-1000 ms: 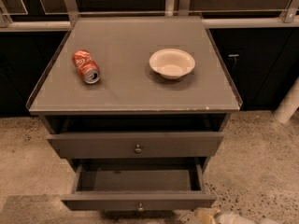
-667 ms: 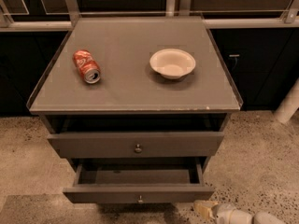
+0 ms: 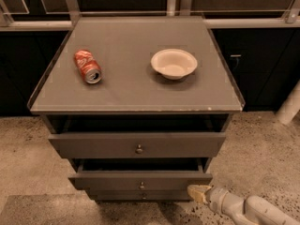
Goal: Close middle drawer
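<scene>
Jaw opening cannot be told; gripper (image 3: 198,193) sits low at lower right, its tip at the right end of the middle drawer (image 3: 117,180) front, contact unclear. Middle drawer is out a little, beneath the top drawer (image 3: 93,145), which is also partly out. On the cabinet top (image 3: 136,90): can (image 3: 87,66) on its side at left, bowl (image 3: 174,63) upright at right, well apart.

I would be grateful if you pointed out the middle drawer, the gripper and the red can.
middle drawer (image 3: 108,181): camera view, left half of its front panel.
gripper (image 3: 198,192): camera view, its tan tip, low by the drawer's right corner.
red can (image 3: 87,66): camera view, mid-body.
</scene>
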Controlling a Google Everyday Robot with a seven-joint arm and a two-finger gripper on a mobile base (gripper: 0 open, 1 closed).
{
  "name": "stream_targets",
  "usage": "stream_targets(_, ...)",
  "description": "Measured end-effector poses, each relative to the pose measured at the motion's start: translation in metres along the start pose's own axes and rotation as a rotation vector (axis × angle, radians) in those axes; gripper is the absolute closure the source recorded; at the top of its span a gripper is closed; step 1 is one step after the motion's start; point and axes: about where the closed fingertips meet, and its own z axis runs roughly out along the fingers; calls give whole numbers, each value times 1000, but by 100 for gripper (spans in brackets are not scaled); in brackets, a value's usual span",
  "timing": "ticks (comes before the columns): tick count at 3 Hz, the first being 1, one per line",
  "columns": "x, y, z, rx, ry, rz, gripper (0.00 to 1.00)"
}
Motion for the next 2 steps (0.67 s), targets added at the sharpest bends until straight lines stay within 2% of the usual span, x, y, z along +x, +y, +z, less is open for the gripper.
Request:
stream_targets(1,0,1,0,-1,-1,-3,100)
stream_targets(2,-27,-2,23,-19,-22,-63,100)
